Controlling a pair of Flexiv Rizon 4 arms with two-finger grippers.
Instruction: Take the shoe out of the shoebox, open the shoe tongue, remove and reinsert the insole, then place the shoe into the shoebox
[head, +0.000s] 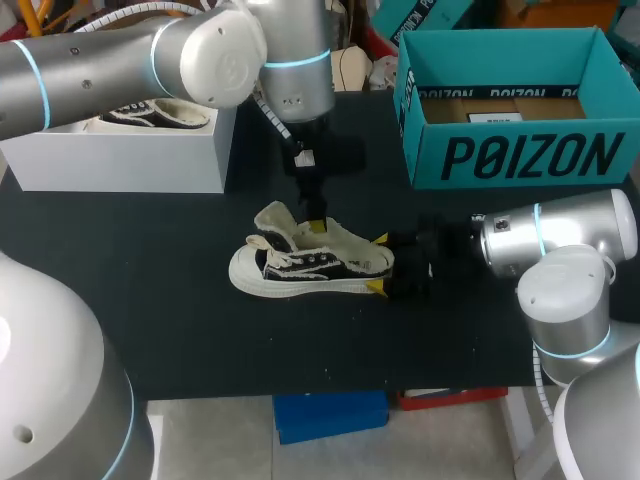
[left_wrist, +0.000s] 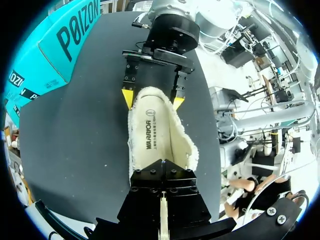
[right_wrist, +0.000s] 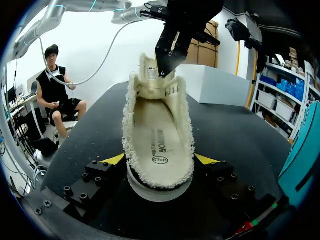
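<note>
A black-and-white sneaker (head: 300, 268) with a fleecy lining lies on its sole in the middle of the black table. Its cream insole (right_wrist: 159, 137) lies inside, and the tongue (right_wrist: 148, 70) stands up at the front of the opening. My right gripper (head: 378, 264) holds the heel, one yellow tip against each side. My left gripper (head: 317, 226) comes straight down, shut, with its tips at the front of the opening beside the tongue. I cannot see whether it pinches anything. The teal shoebox (head: 520, 155) stands open at the back right.
A white box (head: 130, 155) with a second sneaker in it stands at the back left, under my left arm. Bare black table (head: 180, 330) lies in front of the shoe and to its left.
</note>
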